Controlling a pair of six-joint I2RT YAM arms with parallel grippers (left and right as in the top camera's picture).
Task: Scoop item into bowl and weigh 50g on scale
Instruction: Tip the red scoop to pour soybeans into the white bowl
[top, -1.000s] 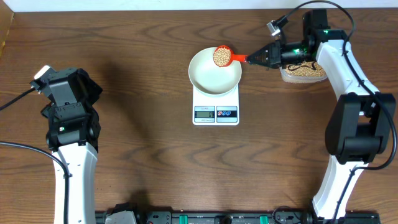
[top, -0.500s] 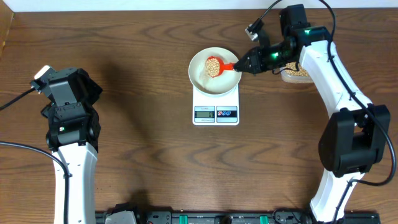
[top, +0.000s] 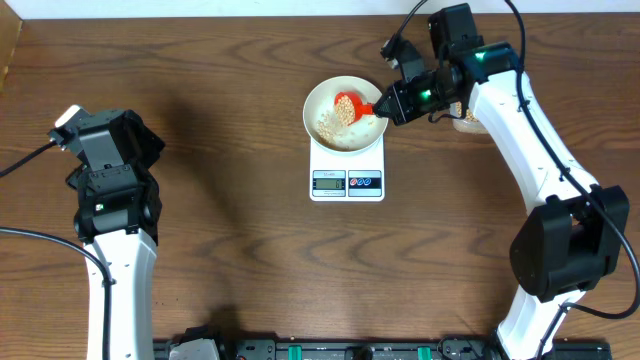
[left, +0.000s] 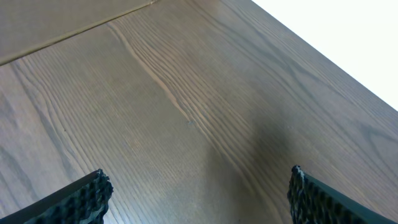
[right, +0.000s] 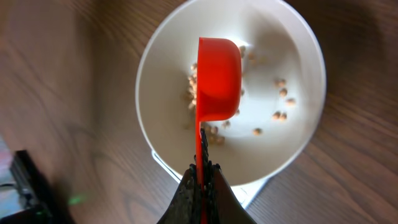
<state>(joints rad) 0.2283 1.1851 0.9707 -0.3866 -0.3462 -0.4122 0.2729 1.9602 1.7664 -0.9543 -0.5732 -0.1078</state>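
The white bowl (top: 318, 97) sits on the white scale (top: 347, 172) at the table's far middle. My right gripper (top: 386, 107) is shut on the handle of a red scoop (top: 348, 106), which is rolled onto its side over the bowl. Tan beans (top: 329, 124) lie scattered inside the bowl. The right wrist view shows the scoop (right: 219, 78) edge-on above the bowl (right: 163, 93), loose beans (right: 279, 115) on its floor, and my right gripper (right: 201, 179) pinching the thin handle. My left gripper (left: 196, 186) is open over bare wood at the far left.
A clear tub of beans (top: 466, 121) stands right of the scale, mostly hidden behind my right arm. My left arm (top: 110, 170) rests at the table's left side. A corner of the scale (right: 252, 188) shows under the bowl.
My right gripper moved the scoop from the bowl's right rim to over its middle and rolled it, and beans dropped into the bowl. The left arm has not moved.
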